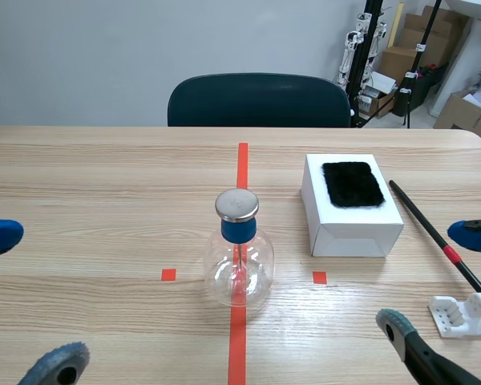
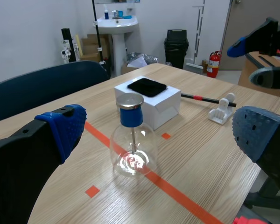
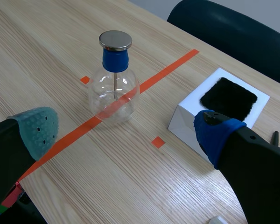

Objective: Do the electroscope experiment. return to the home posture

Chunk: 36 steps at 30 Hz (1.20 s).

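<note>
The electroscope (image 1: 239,257) stands upright on the long tape line, mid-tabletop, somewhat toward the robot's edge. It is a round flask of clear glass with a blue stopper, a flat grey metal disc on top and a thin rod hanging inside. The left gripper (image 1: 30,301) and right gripper (image 1: 434,281) hang near the tabletop's near corners, fingers spread wide, holding nothing. A white box (image 1: 351,220) stands just beside the flask.

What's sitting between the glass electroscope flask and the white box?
Nothing; bare table separates the electroscope and white box in the scene view.
</note>
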Motion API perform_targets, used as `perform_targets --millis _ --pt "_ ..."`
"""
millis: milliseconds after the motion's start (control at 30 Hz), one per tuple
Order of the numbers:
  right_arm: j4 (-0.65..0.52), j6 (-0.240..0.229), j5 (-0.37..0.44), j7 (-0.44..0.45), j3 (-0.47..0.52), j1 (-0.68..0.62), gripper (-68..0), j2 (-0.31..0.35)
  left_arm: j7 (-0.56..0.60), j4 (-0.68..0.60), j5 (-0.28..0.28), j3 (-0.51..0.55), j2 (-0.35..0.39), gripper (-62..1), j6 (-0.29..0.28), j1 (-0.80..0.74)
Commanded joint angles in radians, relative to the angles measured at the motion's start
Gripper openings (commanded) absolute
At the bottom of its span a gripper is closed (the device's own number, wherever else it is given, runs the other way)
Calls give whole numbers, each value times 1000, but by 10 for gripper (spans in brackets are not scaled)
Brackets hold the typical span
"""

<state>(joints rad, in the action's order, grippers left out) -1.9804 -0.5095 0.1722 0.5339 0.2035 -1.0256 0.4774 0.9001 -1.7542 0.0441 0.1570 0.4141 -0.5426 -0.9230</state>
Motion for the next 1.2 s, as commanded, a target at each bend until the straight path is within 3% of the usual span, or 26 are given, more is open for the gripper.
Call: perform_targets --millis 0,233,967,1167 --pt "-5 4 15 15 11 1 -84 10 14 -45 -10 13 -10 14 6 -32" --pt "-5 5 15 15 11 12 -84 10 -92 -159 -11 50 -40 14 5 -96" --pt "-5 4 15 16 11 12 -84 10 -146 -160 -11 52 -40 14 5 -93" --pt "-5 4 14 15 11 12 -84 10 -206 -160 -11 52 -40 14 5 -93"
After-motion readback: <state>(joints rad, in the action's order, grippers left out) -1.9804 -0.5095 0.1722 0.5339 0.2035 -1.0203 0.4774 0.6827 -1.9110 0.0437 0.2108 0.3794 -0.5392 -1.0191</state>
